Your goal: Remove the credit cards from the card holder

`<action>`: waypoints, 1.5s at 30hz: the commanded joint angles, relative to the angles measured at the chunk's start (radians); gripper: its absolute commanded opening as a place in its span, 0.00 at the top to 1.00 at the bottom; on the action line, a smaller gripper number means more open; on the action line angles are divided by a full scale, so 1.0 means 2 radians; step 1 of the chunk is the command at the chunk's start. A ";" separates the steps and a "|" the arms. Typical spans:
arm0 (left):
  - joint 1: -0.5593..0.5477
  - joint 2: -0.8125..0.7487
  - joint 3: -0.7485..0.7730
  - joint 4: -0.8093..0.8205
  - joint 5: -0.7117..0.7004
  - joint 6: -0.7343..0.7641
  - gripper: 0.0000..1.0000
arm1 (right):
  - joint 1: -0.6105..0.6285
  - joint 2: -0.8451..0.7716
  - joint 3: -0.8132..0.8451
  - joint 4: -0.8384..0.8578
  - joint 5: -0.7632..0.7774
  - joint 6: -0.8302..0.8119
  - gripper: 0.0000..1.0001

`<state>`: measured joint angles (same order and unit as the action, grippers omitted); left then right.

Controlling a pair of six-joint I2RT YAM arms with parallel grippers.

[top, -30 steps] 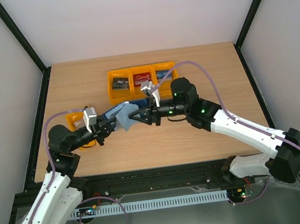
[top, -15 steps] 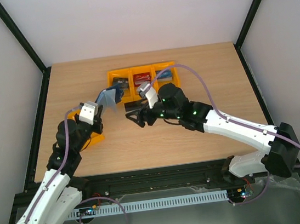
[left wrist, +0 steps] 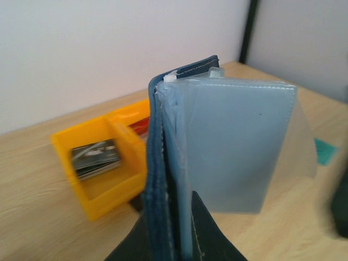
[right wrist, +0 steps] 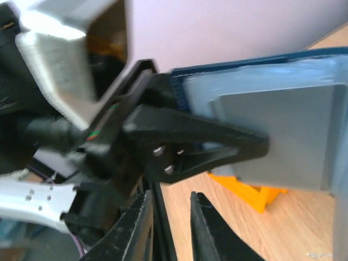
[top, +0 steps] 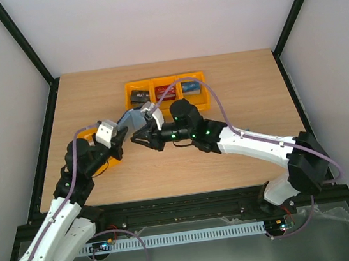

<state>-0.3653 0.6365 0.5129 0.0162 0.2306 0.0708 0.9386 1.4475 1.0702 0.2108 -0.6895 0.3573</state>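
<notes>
Left pincer (top: 122, 135) clamps the card holder (left wrist: 161, 163) upright; the right pincer (right wrist: 169, 204), barely parted and empty, is closing beside it.

Even, diffuse light fills the overhead view: the wooden table (top: 260, 145) is bright from edge to edge, the arms cast only faint, soft shadows on it, and the white walls (top: 147, 18) show no glare. In the left wrist view the card holder (left wrist: 234, 152) stands fairly sharp up close, its clear sleeves carrying a mild sheen, while the orange bin (left wrist: 103, 201) behind it is slightly soft. The right wrist view is partly blurred: a white housing (right wrist: 60, 60) washes out at top left, and the right gripper (right wrist: 169, 201) is a dark, fairly sharp shape at the bottom edge.
</notes>
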 commanded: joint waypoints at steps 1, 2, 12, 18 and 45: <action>0.012 -0.013 0.030 0.036 0.155 -0.077 0.98 | 0.000 0.010 0.047 -0.042 0.090 -0.011 0.83; 0.018 -0.014 0.030 0.047 0.193 -0.096 0.98 | -0.007 0.005 0.045 -0.050 0.097 -0.015 0.84; 0.035 -0.014 -0.005 0.227 0.410 -0.252 0.98 | -0.052 -0.091 -0.009 -0.099 -0.029 -0.091 0.77; 0.032 -0.008 0.004 0.223 0.427 -0.238 0.98 | -0.050 -0.087 -0.005 -0.076 -0.073 -0.085 0.78; 0.036 -0.021 -0.006 0.194 0.463 -0.247 0.59 | -0.097 -0.132 -0.050 -0.015 -0.198 -0.066 0.98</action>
<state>-0.3023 0.6079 0.4915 0.4061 1.0843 -0.4595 0.7612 1.2179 0.9653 0.1478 -1.0252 0.2287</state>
